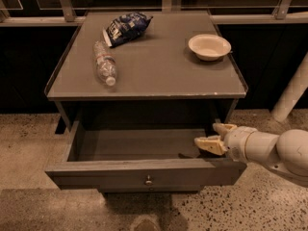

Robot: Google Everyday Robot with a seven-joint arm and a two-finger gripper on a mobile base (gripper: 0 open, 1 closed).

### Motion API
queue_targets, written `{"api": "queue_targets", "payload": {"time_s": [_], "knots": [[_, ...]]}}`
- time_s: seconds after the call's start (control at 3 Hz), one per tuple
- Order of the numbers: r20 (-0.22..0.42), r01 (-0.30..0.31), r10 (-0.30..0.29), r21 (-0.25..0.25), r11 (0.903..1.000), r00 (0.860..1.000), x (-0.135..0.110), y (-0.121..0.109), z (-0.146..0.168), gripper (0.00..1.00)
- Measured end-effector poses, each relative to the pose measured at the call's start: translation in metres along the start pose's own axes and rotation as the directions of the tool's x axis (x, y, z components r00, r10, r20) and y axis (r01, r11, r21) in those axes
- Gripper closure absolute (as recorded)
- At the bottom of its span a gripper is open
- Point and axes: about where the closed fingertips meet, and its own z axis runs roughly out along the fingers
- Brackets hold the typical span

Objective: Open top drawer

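Observation:
The top drawer of the grey cabinet stands pulled far out, with its inside showing empty. Its flat grey front has a small round metal knob at the centre. My gripper reaches in from the right, over the drawer's right front corner and just behind the front panel. Its cream fingers are apart and hold nothing. It is well to the right of the knob and does not touch it. Part of another drawer is in view below the open one.
On the cabinet top lie a clear plastic bottle, a blue snack bag and a white bowl. A white pole stands at the right. A speckled floor surrounds the cabinet, and a railing runs behind it.

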Motion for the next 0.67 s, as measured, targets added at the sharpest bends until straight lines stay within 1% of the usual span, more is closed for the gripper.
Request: {"api": "queue_targets", "payload": {"time_s": [0.33, 0.67], "knots": [[0.0, 0.0, 0.0, 0.0, 1.0, 1.0, 0.0, 0.0, 0.0, 0.0], [0.0, 0.0, 0.0, 0.0, 1.0, 1.0, 0.0, 0.0, 0.0, 0.0]]}}
